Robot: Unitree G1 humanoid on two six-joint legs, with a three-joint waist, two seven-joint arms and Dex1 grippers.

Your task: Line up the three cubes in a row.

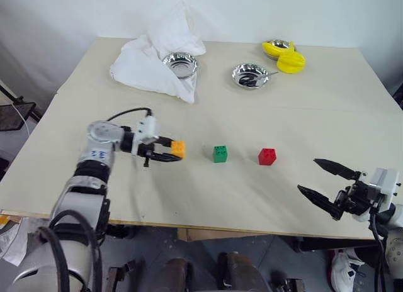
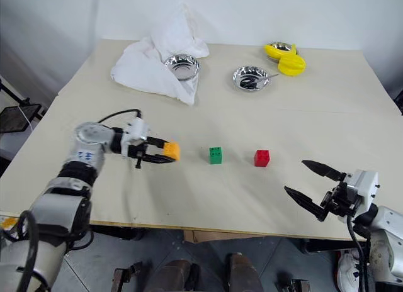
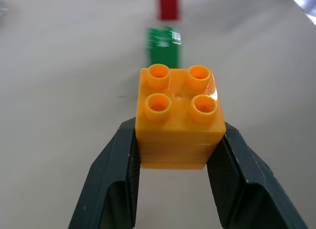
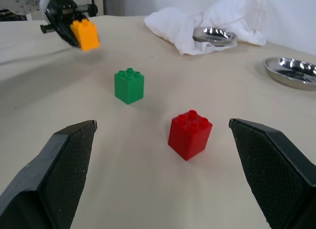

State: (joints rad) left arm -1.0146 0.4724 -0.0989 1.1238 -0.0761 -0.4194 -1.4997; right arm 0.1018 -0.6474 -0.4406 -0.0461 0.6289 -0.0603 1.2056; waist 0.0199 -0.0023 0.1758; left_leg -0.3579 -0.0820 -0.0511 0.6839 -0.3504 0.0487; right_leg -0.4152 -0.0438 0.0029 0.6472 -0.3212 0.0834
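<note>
My left tool [image 1: 169, 151] is clamped on the orange cube [image 1: 179, 148]; my right tool [image 1: 322, 182] gapes empty. Next, I set it down beside the green cube [image 1: 220, 153], in line with the red cube [image 1: 267, 156].

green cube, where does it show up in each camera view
Left eye view: the green cube sits mid-table, between orange cube and red cube.
Right eye view: same spot, centre.
Left wrist view: just beyond the held orange cube.
Right wrist view: upper centre-left.
Shared landmark: the red cube, next to it in every view.
</note>
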